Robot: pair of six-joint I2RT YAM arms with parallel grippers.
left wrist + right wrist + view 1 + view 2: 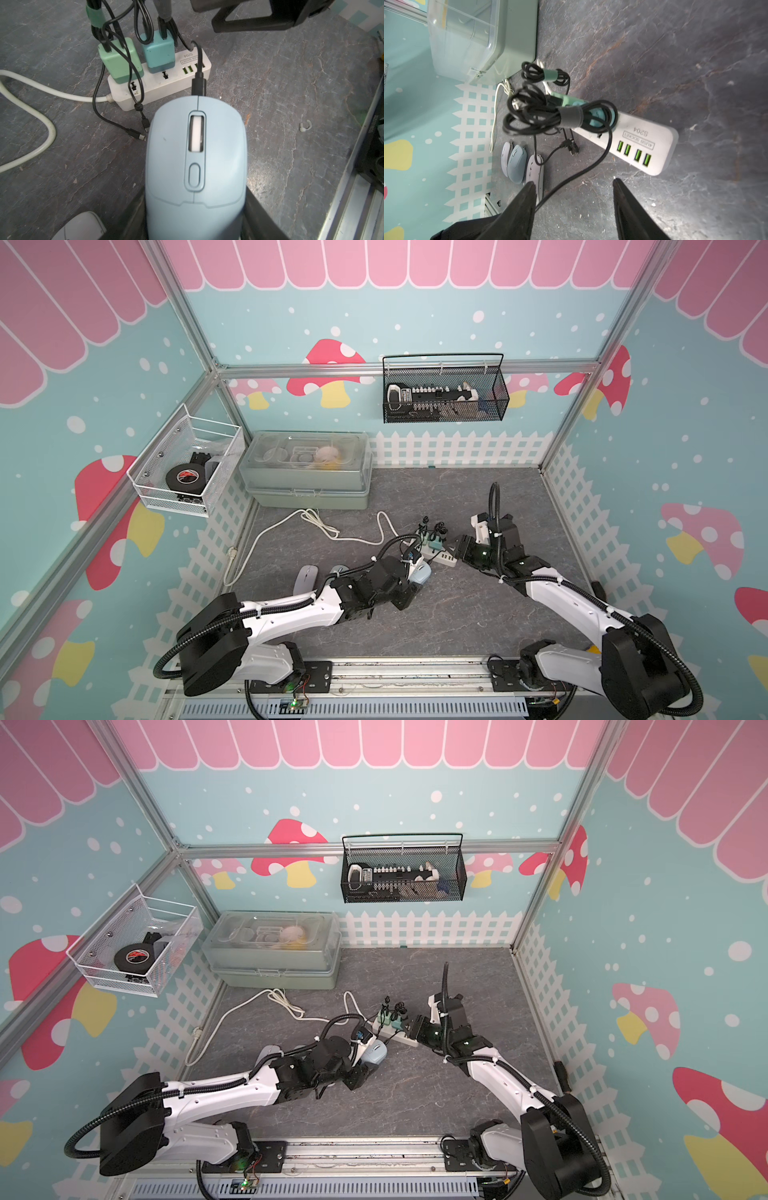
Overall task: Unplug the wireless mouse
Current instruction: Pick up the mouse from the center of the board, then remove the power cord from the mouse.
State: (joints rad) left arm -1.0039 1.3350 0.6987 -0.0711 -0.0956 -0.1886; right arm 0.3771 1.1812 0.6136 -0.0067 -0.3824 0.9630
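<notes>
Left end effector (195, 199) clamps blue mouse (195, 158), fingers (255, 216) mostly hidden | right end effector (573, 182) agape, empty

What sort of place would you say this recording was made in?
Most likely a robot test cell, not a home or office: a left arm and right arm mounted on a rail work inside an aluminium frame lined with mushroom wallpaper, with a wire basket hanging on the back wall.
</notes>
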